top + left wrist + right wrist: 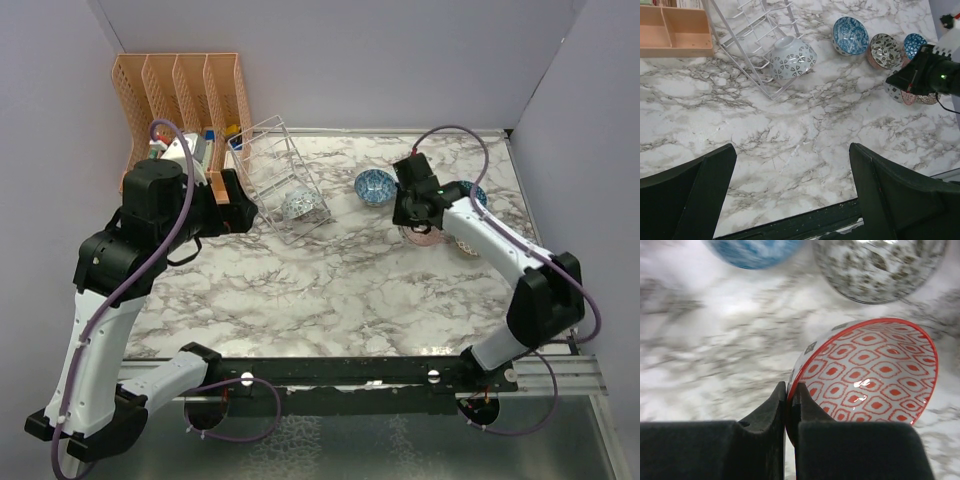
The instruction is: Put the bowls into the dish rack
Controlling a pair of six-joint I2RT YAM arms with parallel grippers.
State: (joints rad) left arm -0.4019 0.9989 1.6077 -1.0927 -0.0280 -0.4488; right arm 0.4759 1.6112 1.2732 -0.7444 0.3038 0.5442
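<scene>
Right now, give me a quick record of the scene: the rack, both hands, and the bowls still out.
dish rack: holds one grey-white bowl, tipped on its side
left hand: open, empty, over the marble table
right hand: shut on the rim of a red-patterned bowl
bowls still out: at least three, including a blue bowl

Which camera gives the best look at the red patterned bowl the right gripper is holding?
The right wrist view: the red bowl is large and sharp, its rim pinched in the right gripper. The top view shows only a sliver under that gripper. The left wrist view shows it small and mostly hidden behind it.
</scene>
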